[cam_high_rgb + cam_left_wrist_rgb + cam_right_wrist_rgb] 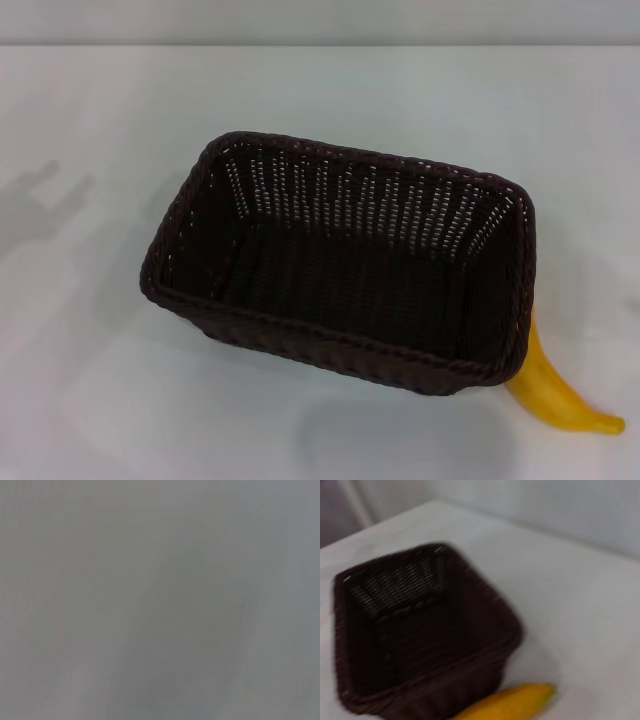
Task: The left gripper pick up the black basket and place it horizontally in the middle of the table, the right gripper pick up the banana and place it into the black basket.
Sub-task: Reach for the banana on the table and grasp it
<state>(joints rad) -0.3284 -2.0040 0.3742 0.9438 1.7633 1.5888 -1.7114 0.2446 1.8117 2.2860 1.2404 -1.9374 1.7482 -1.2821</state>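
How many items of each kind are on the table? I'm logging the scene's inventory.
Black basket: 1
Banana: 1
Total: 2 on the table. The banana lies outside the basket, by its right end. No gripper is in view.

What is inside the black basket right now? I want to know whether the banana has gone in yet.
The black basket holds nothing visible, only its woven floor and walls. The banana lies on the table outside, against the basket's near right corner; part of it is hidden behind that corner.
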